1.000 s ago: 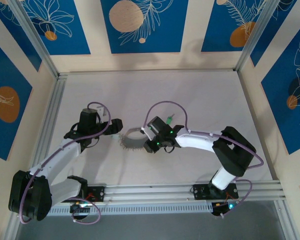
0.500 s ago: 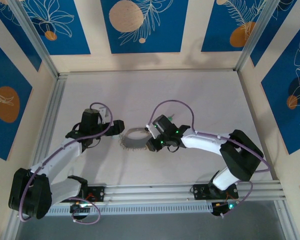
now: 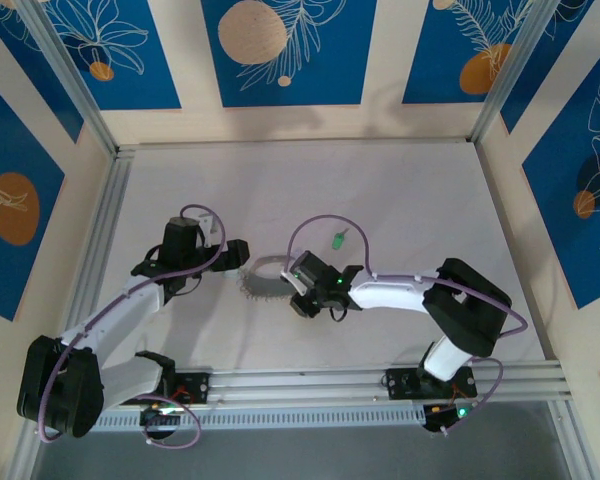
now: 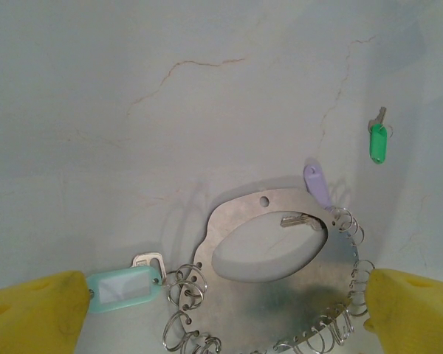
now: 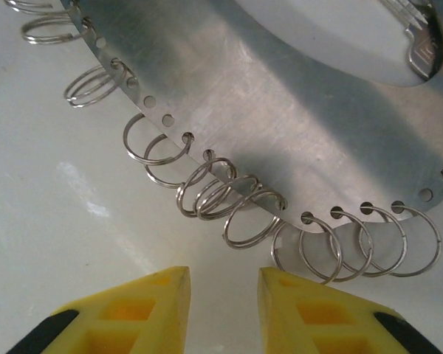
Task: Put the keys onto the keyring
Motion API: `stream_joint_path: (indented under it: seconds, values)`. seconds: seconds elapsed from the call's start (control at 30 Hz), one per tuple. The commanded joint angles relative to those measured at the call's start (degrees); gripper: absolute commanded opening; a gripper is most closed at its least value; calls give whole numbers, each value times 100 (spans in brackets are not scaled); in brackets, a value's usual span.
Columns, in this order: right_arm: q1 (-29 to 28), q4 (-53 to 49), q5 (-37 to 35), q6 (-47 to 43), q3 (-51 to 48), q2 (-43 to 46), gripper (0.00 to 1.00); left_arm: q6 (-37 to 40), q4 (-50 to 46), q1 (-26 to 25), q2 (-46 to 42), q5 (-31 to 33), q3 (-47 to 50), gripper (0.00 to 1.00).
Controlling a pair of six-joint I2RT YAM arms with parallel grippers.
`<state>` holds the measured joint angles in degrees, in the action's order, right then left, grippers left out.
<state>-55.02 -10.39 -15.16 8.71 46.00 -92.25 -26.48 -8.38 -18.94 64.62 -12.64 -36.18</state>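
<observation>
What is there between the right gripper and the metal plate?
Only small wire rings hung along the edge of the plate, nearly reaching the right gripper; the right wrist view shows it.

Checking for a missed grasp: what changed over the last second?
The right pincer swung left and toward the near edge, away from the green key, to the loop-lined rim of the keyring; its jaws are slightly apart and empty. The key, keyring and wide-open left pincer stayed put.

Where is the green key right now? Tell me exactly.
From above, the green key lies loose on the table just right of centre. It is a little beyond the right gripper and apart from the keyring to its left.
</observation>
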Motion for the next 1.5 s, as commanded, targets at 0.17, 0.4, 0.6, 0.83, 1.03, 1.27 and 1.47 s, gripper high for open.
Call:
stream_joint_path:
  seconds: [0.17, 0.4, 0.6, 0.83, 1.03, 1.27, 1.47]
  values:
    - [-26, 299, -394, -188, 45, -236, 30, 47, -27, -40, -48, -45, -161, 96]
    - [-125, 327, -546, -211, 167, -316, 30, 22, -32, -45, -59, -45, -148, 96]
    - [-127, 367, -618, -187, 273, -473, 29, 1, -32, -43, -64, -45, -145, 96]
    - [-83, 387, -605, -93, 237, -318, 15, 53, -102, -42, -121, 11, -149, 96]
    - [9, 466, -415, -245, 30, 173, 3, 64, -106, -35, -142, -28, -134, 96]
    - [138, 548, -82, -631, -232, 1128, 0, 125, -197, -40, -256, -9, -153, 96]
    - [406, 547, 1042, -1102, -452, 2257, 0, 272, -31, -113, -424, -483, -150, 88]
